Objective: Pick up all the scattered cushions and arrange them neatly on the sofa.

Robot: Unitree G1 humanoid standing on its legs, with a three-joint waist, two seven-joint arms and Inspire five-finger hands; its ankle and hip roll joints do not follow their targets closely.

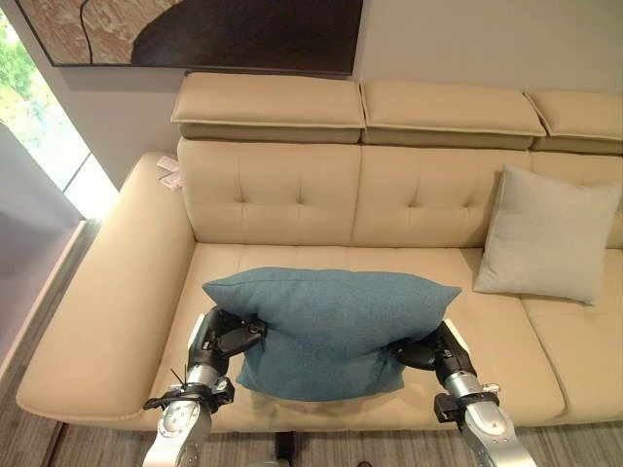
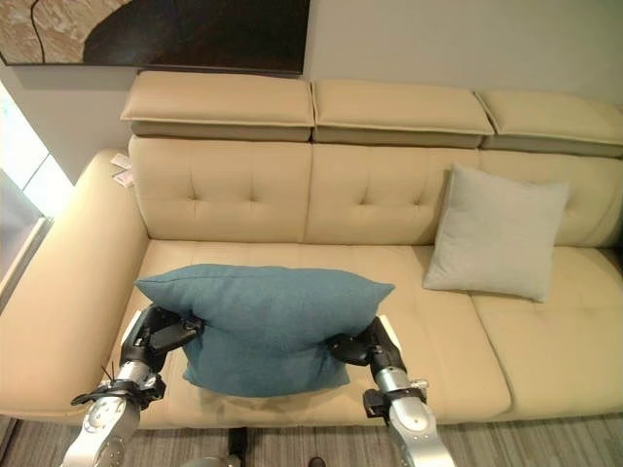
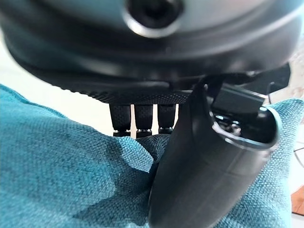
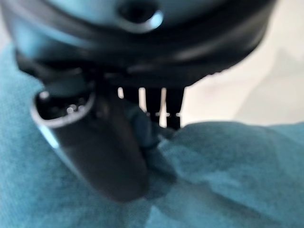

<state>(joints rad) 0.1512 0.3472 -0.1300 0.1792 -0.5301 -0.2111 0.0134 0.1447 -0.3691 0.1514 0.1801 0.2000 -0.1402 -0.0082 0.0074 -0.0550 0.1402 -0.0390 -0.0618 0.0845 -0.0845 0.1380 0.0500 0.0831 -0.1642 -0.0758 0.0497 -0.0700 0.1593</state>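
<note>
Between the two arms, over the front edge of the sofa's left seat, the teal cushion [image 1: 329, 331] is held up off the seat, its long axis running side to side, level with the sofa front. Each end of it is pinched: the left robot hand [image 1: 226, 336] clamps the left end, and its wrist view shows the thumb pressed into the cloth with the fingers [image 3: 136, 118] curled down behind a fold. The right robot hand [image 1: 430, 352] grips the right end the same way, thumb on the near face, fingers [image 4: 156, 110] sunk behind the bunched fabric. Both are closed on the cushion, equally near it, so neither arm leads.

The relation that counts is forward: the sofa [image 1: 117, 292] backrest lies straight ahead of the cushion, well apart, with bare seat between. The cushion already lies parallel to that backrest, so the move seems to need a push forward and a tilt to lean it upright, no turning.

To the right, a pale grey cushion [image 1: 547, 235] already leans against the backrest on the neighbouring seat. Placing the teal one on the left seat would likely keep the pair spaced evenly.
</note>
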